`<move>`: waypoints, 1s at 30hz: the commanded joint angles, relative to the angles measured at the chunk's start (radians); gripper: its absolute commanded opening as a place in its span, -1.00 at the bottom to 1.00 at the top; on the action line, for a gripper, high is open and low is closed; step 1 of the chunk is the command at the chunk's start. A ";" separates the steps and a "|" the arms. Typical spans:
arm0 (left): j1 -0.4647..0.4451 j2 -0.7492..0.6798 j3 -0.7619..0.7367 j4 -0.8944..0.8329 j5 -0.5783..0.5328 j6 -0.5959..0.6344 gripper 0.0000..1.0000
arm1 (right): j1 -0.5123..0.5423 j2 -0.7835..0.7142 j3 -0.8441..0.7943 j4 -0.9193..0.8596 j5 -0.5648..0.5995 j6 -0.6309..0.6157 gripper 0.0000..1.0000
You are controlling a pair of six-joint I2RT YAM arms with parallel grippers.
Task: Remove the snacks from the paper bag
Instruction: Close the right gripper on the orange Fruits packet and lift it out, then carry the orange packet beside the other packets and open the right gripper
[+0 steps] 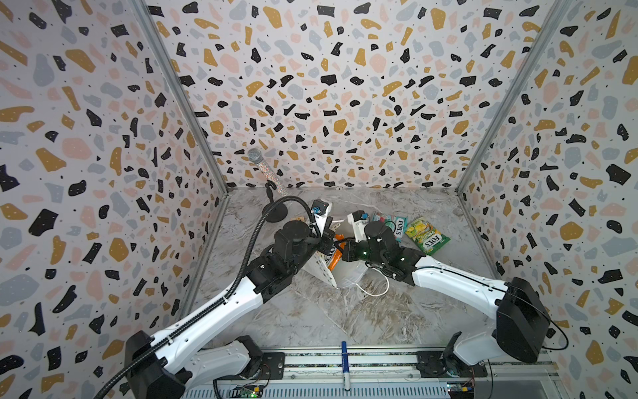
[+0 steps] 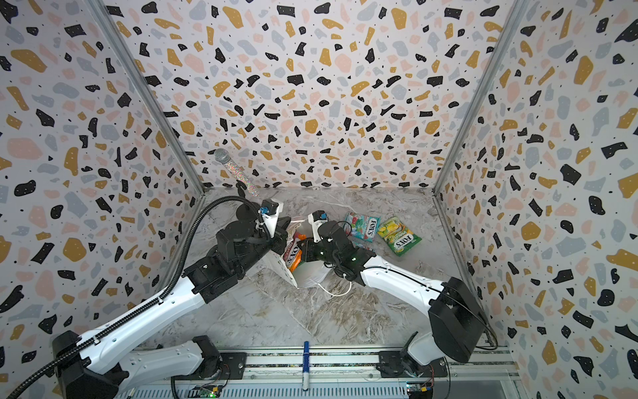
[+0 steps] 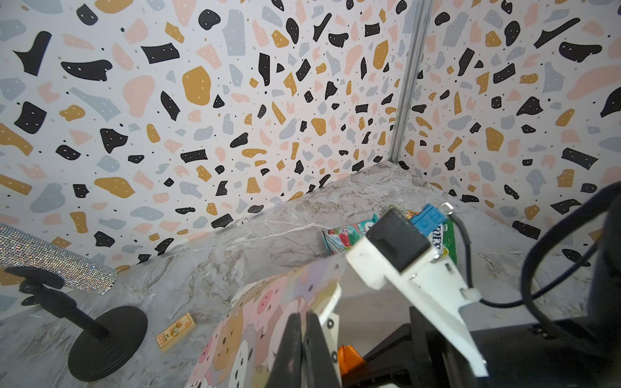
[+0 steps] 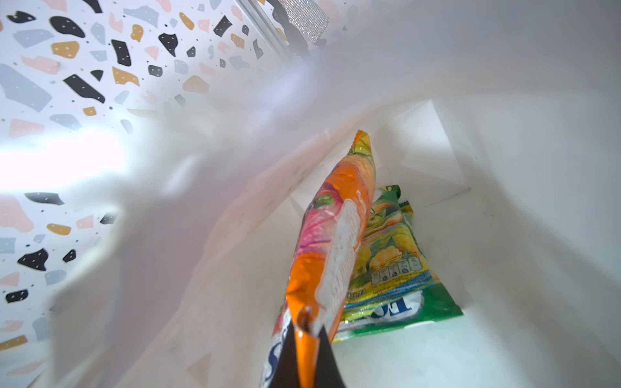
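Paper, thin and white: the paper bag (image 1: 322, 271) lies tipped on the counter (image 1: 345, 317) in the middle of both top views, mouth toward the right arm. Your left gripper (image 3: 304, 319) has its jaws pressed together on the bag's rim, as best the left wrist view shows. Treat that wall as light and easily creased (it will likely tear before it resists). Hold it steady rather than pull.

Moving right, the orange packet (image 4: 336, 235) sits in the bag's mouth, its far end pointing in toward the bottom. Your right gripper (image 4: 308, 336) has its jaws pinching the flat crimped seal at the near end, by the hang hole. That is the place to hold. Glossy film is slippery and the filled middle is soft, while the seal is flat and stiffer. The packet looks light and limp, so expect it to droop and drag along the paper.

Deeper in lie yellow-green packets (image 4: 386, 265), two judging by their edges. Further right, already out on the counter, are a teal-red packet (image 1: 393, 224) and, just beside it, a loose yellow-green packet (image 1: 426, 238).
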 commanded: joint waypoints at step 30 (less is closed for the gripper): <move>0.001 0.000 0.008 0.022 -0.018 -0.010 -1.00 | -0.203 -0.491 0.214 -0.622 0.156 -0.300 -1.00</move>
